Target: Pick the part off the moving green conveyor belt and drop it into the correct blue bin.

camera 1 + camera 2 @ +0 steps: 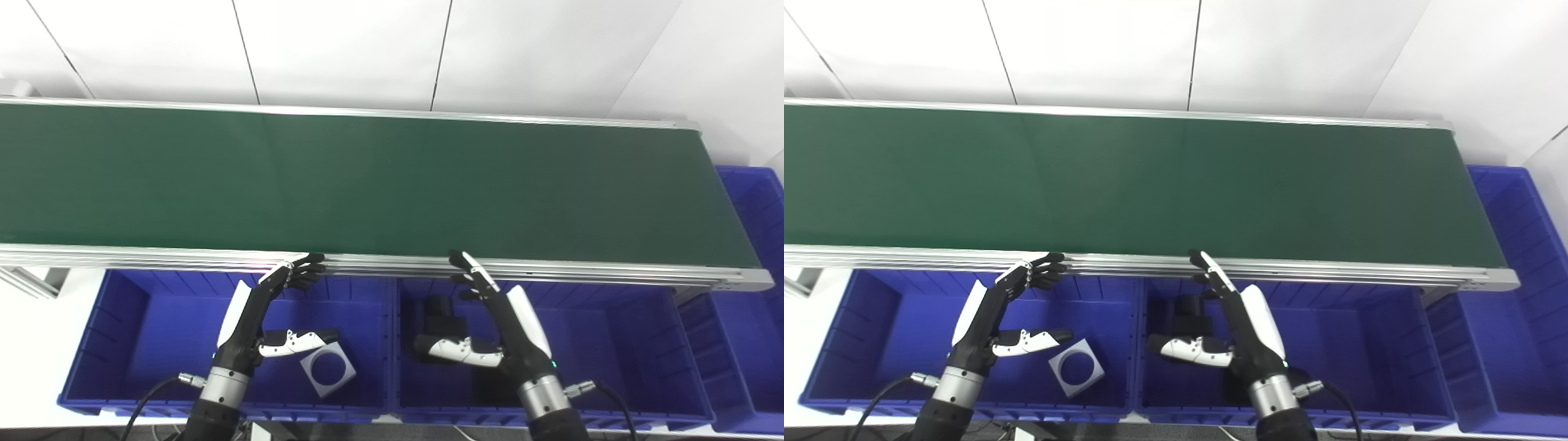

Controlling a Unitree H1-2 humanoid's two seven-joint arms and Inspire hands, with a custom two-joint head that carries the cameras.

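Both hands, the left hand [260, 318] and right hand [499, 318], hang spread and empty over the blue bins [122, 343] by the near rail of a bare green conveyor belt [367, 184], so I'd judge a late reach lets the next part ride past.

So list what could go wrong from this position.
1. The conveyor belt shows no part, and both the left hand and right hand hang open over the bins below the rail, so a fast part might pass before either rises.
2. The left bin holds a grey plate, the middle bin a black part; missorting is possible.
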